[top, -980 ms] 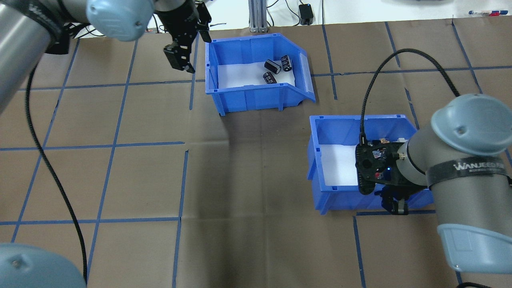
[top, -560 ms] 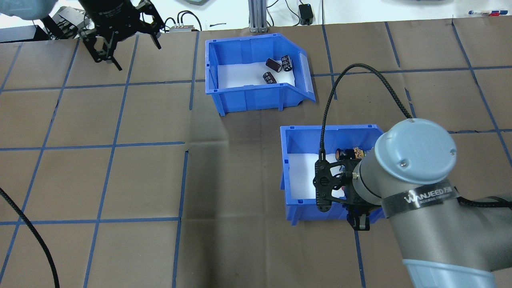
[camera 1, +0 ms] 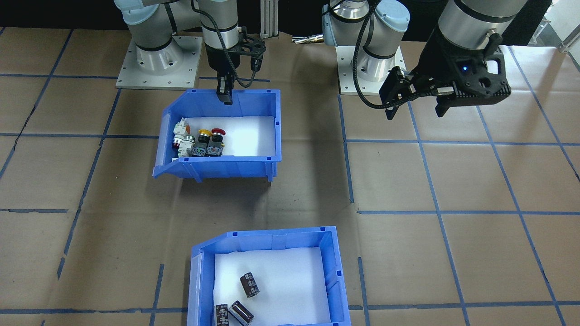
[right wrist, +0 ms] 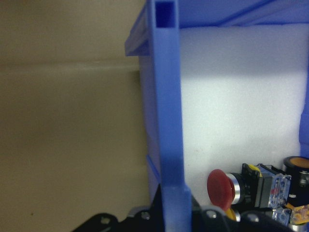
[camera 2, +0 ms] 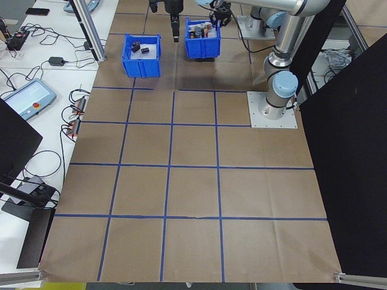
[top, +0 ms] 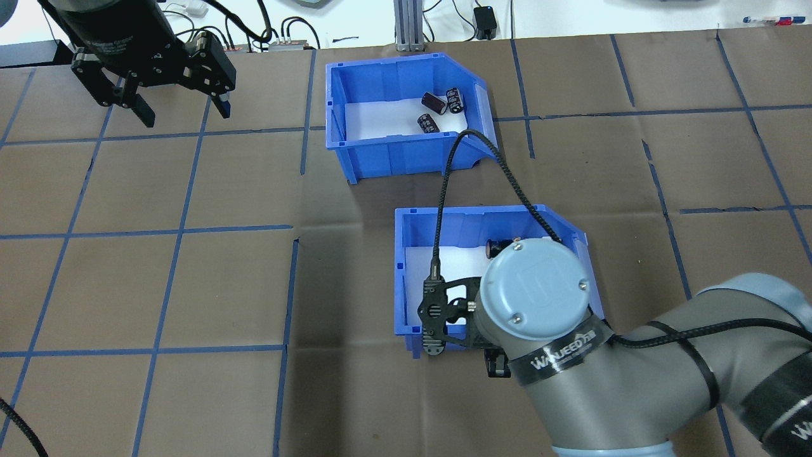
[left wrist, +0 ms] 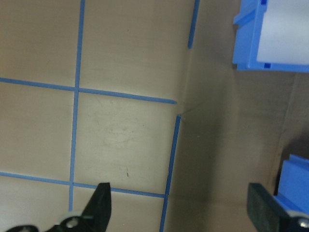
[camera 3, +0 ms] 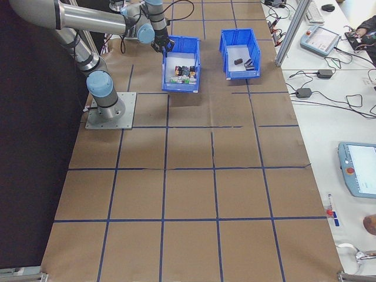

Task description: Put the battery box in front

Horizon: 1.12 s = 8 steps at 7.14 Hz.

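Right fingers [camera 1: 224,96] on button bin [camera 1: 217,133] rim; battery box [top: 406,114] apart.

A second blue plastic open-top bin [camera 1: 217,136] with a sloped cut-away side and a white liner is held by its rim just above the brown paper-covered tabletop [camera 1: 453,253], which is marked into squares by blue tape lines [camera 1: 444,213]. This bin holds a cluster of push-buttons and switches [camera 1: 199,141] gathered at its cut-away end, among them a red mushroom-head button [right wrist: 221,187], a yellow-capped one [camera 1: 205,133] and white switch bodies [camera 1: 182,129]. Beyond the tabletop's far edge a grey aluminium post [top: 406,25] rises beside a small black power adapter [top: 486,19] with trailing cables. On the white bench along that side lies a grey teach pendant [camera 3: 359,176] with a red button.
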Motion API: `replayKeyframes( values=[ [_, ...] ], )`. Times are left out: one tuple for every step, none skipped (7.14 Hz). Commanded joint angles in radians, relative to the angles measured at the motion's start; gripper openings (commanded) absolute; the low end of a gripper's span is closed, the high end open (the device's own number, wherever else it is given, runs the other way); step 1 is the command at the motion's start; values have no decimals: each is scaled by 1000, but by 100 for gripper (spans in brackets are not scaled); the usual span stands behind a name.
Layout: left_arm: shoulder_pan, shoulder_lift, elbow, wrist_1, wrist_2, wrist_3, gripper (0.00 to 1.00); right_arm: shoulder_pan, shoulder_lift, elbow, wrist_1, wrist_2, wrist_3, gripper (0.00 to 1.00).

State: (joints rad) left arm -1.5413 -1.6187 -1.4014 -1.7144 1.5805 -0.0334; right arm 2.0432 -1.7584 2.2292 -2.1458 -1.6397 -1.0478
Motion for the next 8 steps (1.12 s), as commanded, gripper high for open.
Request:
replayKeyframes(
  values=[
    [-2,80,-115,9,4,62,100,75,66,1,-92,-19,84,5],
    [-2,100,-134,9,9,81,100,83,82,1,-103,-19,86,5],
    [-2,102,-136,12,9,117,100,87,88,3,-105,-25,95,5],
    [-2,106,-133,12,9,133,100,87,92,6,-103,-25,95,7],
    [-2,115,-131,-4,13,133,100,87,94,18,-105,-23,94,42],
    [0,132,-137,-4,15,133,100,86,99,24,-106,-19,97,99],
    [-2,132,-137,-4,15,133,100,86,97,24,-108,-23,100,100],
    [0,137,-148,-4,16,133,100,86,83,20,-103,-25,100,100]
  ],
)
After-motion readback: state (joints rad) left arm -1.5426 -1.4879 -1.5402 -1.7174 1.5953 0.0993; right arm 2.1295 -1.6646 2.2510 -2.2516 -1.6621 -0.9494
